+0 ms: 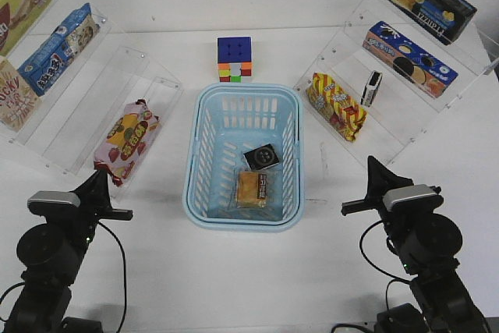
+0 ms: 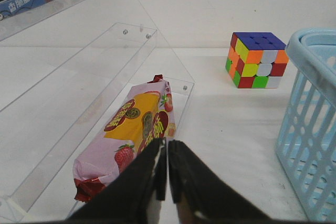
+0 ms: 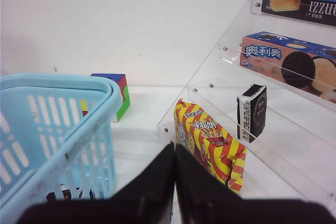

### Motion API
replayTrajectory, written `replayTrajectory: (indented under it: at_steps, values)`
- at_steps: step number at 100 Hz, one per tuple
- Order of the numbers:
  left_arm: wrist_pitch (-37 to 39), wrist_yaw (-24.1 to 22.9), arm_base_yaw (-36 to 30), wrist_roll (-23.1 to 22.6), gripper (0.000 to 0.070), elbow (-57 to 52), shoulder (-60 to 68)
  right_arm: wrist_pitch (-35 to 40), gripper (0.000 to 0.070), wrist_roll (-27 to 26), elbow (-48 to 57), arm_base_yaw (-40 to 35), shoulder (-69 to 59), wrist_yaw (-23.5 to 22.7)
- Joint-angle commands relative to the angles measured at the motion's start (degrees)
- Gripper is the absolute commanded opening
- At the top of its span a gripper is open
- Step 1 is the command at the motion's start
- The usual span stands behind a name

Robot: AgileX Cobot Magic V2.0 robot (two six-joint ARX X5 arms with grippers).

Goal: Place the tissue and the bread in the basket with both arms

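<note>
the white tabletop (image 1: 257, 271) is matte and bare toward its near edge, with clear acrylic shelves along the left and right edges. you will find the basket (image 1: 201, 154), light blue slotted plastic with a rounded rim, at the centre of the table. the tissue (image 1: 262, 157), a flat black packet, and the bread (image 1: 255, 189), a tan piece in clear wrap, both lie on the basket floor, the bread nearer the near edge and just beside the tissue. judge both as light and soft; the wrap is likely slippery, so take either across its short sides. the left gripper (image 1: 100, 178) near the near-left corner and the right gripper (image 1: 373, 168) near the near-right corner each have fingers pressed together, holding nothing.
</note>
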State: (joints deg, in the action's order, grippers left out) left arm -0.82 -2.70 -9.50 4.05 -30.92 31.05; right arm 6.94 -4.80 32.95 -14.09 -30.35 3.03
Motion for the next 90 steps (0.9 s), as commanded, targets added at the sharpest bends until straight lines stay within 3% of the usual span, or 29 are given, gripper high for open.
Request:
replayTrajectory:
  at_steps: [1,20,55,90]
  values:
    - [0.0,0.1,0.0,0.3,0.0001,-1.0,-0.9,-0.9,0.0,0.3,0.2,-0.2,-0.1,0.0]
    - [4.1,-0.6,2.3,-10.1,0.0001,5.5,-8.0,-0.9,0.0,0.3,0.2,-0.2,-0.1,0.0]
    - [6.9,-0.3,9.0,-1.8,0.0001,26.6,-25.0,-0.9,0.0,0.3,0.2,-0.2,-0.1,0.0]
    - [2.6,-0.3,9.1,-1.9,0.0001,30.1,-30.9,-0.9,0.0,0.3,0.2,-0.2,0.0,0.0]
